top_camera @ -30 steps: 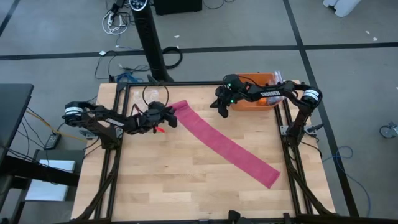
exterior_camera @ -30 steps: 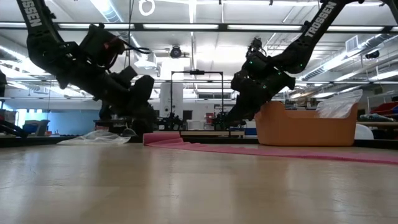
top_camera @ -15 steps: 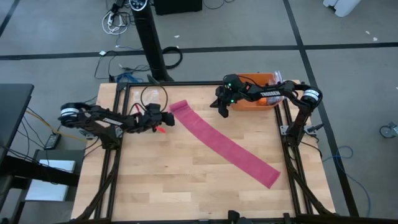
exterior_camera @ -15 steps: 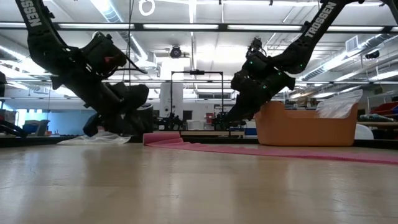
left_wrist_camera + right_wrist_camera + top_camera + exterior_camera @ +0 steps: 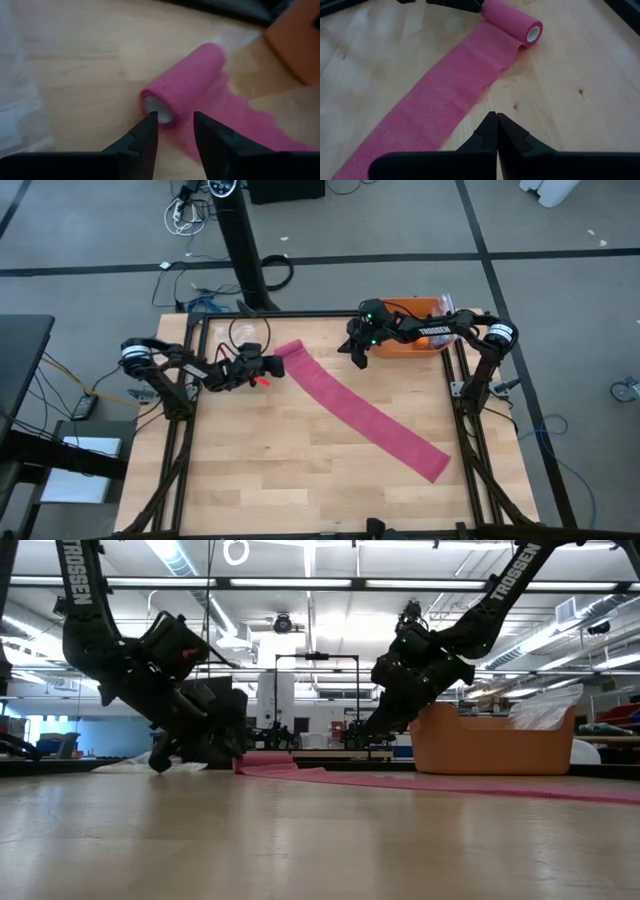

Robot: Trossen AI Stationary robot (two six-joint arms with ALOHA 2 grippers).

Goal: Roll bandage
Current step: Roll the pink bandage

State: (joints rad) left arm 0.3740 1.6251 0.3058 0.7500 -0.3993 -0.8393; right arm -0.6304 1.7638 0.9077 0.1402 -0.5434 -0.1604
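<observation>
While most of the bandage (image 5: 362,416) lies flat as a long pink band running diagonally across the wooden bench (image 5: 260,470), its far end is wound into a short roll (image 5: 184,82) near the bench's back-left corner. The left gripper (image 5: 175,123) sits low at the open, white-cored end of this roll, its fingers (image 5: 146,136) apart and just short of the core, not clamped on it. The right gripper (image 5: 496,125) hovers above the bench beside an orange bin (image 5: 422,326), well apart from the roll, its fingers pressed together and empty.
</observation>
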